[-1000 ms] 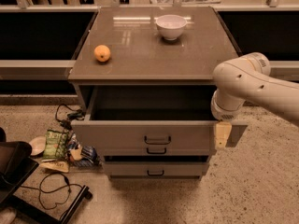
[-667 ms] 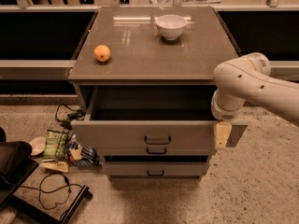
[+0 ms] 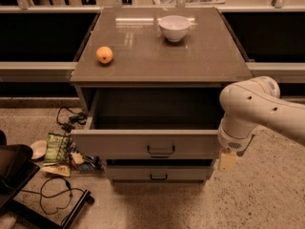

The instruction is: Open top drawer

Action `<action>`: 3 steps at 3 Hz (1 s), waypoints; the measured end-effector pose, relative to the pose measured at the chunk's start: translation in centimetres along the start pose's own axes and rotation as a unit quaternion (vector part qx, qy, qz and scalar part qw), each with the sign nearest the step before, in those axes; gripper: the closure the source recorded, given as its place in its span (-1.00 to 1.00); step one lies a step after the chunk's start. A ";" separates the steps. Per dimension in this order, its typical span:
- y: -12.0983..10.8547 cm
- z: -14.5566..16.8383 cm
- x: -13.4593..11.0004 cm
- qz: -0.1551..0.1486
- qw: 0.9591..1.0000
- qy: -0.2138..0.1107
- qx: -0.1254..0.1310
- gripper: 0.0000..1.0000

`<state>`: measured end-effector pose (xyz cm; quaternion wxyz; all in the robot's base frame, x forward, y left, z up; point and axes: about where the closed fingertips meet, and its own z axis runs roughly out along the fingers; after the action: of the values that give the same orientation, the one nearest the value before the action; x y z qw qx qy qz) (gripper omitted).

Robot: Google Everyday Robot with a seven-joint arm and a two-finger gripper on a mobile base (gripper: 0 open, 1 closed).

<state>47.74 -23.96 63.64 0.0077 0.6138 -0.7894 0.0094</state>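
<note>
The top drawer (image 3: 119,144) stands well out of the bench (image 3: 205,61). Its grey front panel sits forward of the bench's edge and its deep, plain inside lies exposed behind the panel, with nothing visible in it. Judged from that, the opening looks well under way but not finished. What is left is some more travel, and getting the arm (image 3: 257,106) clear of it. How much further the drawer could slide cannot be read from here.

The end effector (image 3: 228,160) hangs at the right end of the top drawer's front panel, just beside its lower right corner and well to the right of the dark loop handle (image 3: 160,150) at the panel's centre. It is not on the handle. It appears to hold nothing, and whether it touches the panel's corner or merely sits next to it cannot be told. Whether it is open or closed cannot be told either, since only a pale end piece shows below the wrist.

Below the top drawer, a lower drawer (image 3: 157,173) looks shut. Above and behind the top drawer, an orange (image 3: 104,55) and a white bowl (image 3: 174,27) rest on the bench, well apart.
</note>
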 end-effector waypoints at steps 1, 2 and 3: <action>0.0 0.0 0.0 0.000 1.000 0.000 0.000 0.31; 0.0 -0.1 0.0 0.000 1.000 0.000 0.000 0.78; 1.3 -2.0 0.5 0.006 1.000 0.024 0.007 1.00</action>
<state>46.33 -24.06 65.61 0.0220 0.6083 -0.7929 0.0296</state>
